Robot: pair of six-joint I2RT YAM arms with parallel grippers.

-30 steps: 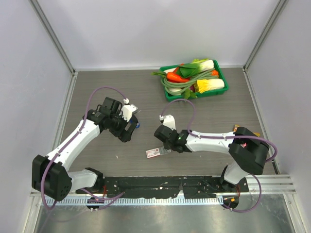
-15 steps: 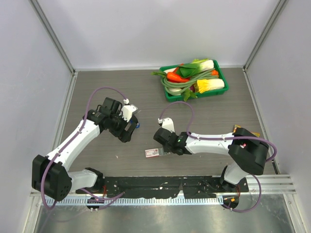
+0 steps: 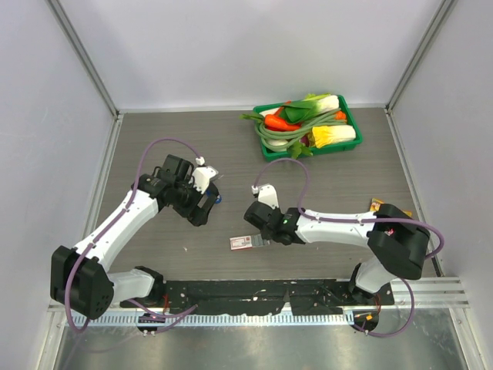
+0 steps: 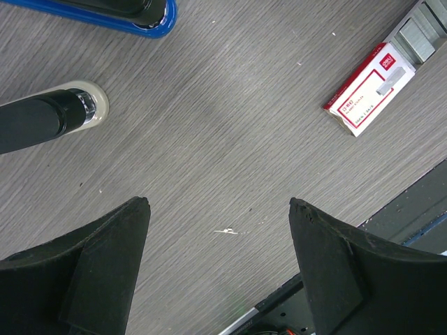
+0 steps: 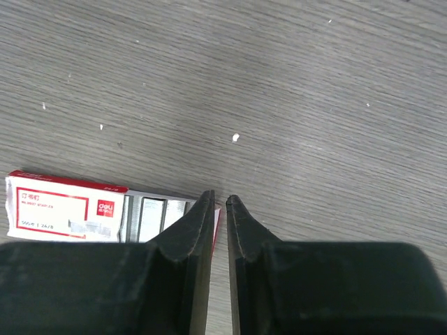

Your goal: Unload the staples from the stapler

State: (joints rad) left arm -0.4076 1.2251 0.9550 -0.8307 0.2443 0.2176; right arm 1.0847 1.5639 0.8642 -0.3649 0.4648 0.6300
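The blue stapler (image 3: 219, 198) lies on the table by my left gripper (image 3: 202, 208); only its blue edge (image 4: 105, 12) shows at the top of the left wrist view. My left gripper (image 4: 218, 202) is open and empty, above bare table. A small white-and-red staple box (image 3: 242, 243) lies at the centre front. Its tray is pulled out, with silvery staples (image 5: 157, 209) in it; they also show in the left wrist view (image 4: 418, 36). My right gripper (image 5: 218, 199) has its jaws almost together at the tray's open end, with nothing seen held.
A green tray (image 3: 350, 116) of toy vegetables stands at the back right. A second stapler, beige with a black top, lies near the blue one. The black rail (image 3: 254, 293) runs along the table's near edge. An orange object (image 3: 377, 204) lies at the right.
My right gripper has shifted slightly at the box's tray end, and the box has slid a little to the left. The left arm has not moved.
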